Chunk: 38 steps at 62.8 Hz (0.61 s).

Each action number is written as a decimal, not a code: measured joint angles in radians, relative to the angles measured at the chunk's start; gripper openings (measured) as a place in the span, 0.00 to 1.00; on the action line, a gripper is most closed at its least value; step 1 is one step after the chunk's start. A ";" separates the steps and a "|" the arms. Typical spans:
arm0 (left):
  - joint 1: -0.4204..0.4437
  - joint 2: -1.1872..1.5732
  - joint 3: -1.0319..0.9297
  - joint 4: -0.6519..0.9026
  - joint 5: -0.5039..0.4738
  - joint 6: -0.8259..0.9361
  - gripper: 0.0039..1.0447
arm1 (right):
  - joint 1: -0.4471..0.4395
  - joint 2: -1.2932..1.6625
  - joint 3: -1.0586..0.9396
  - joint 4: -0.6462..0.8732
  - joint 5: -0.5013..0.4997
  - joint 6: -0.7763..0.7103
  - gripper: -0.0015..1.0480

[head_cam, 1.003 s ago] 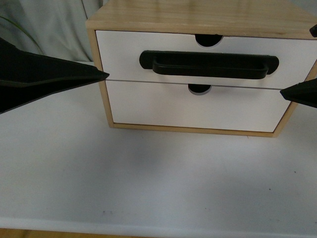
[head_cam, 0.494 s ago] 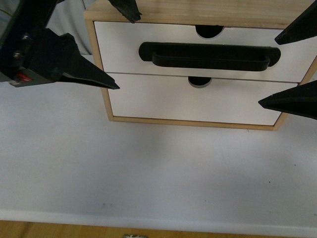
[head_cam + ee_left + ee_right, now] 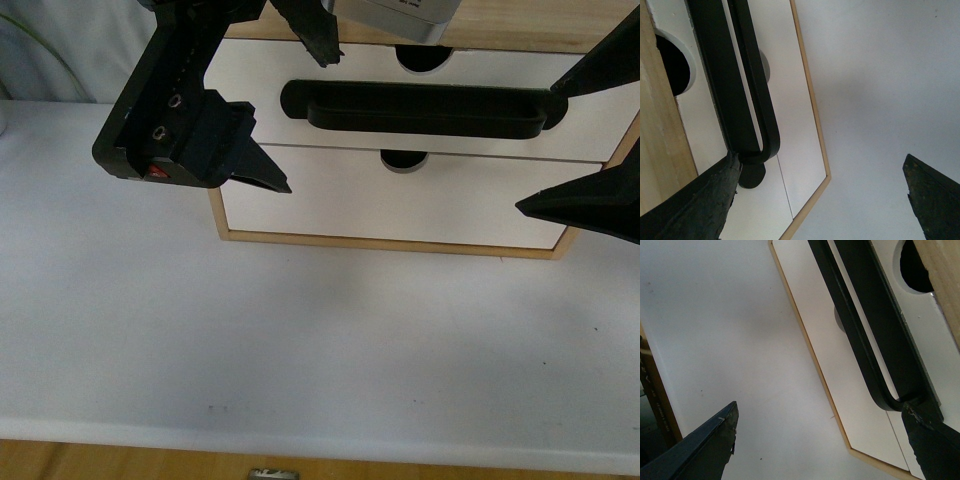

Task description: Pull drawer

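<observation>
The drawer [image 3: 600, 125] is the upper white front of a wooden cabinet, with a long black bar handle [image 3: 420, 108] and a half-round notch [image 3: 422, 58] in its top edge. Its front lies level with the plain lower front [image 3: 400, 205]. My left gripper [image 3: 307, 127] is open, straddling the handle's left end. In the left wrist view one finger [image 3: 715, 195] lies against that end of the handle [image 3: 747, 100]. My right gripper [image 3: 535, 150] is open around the handle's right end. There, one finger [image 3: 930, 440] meets the handle [image 3: 875, 325].
The cabinet stands on a white table [image 3: 300, 340] whose front edge [image 3: 120, 462] runs along the bottom of the front view. A pale curtain [image 3: 60, 50] hangs at the back left. The lower drawer has its own small notch [image 3: 403, 160].
Both grippers have closed in on the handle from the sides. The left arm's body has swung in front of the cabinet's left corner. The drawer front has not moved.
</observation>
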 joint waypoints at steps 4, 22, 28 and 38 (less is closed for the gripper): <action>-0.006 0.008 0.008 -0.002 -0.013 0.000 0.94 | 0.000 0.007 0.000 0.005 0.000 0.000 0.91; -0.021 0.071 0.055 -0.002 -0.068 0.000 0.94 | 0.010 0.031 0.003 0.027 -0.001 0.003 0.91; -0.022 0.089 0.067 0.000 -0.089 0.001 0.94 | 0.013 0.041 0.010 0.035 -0.003 0.005 0.91; -0.020 0.126 0.088 0.011 -0.121 0.002 0.94 | 0.020 0.054 0.024 0.051 -0.008 0.010 0.91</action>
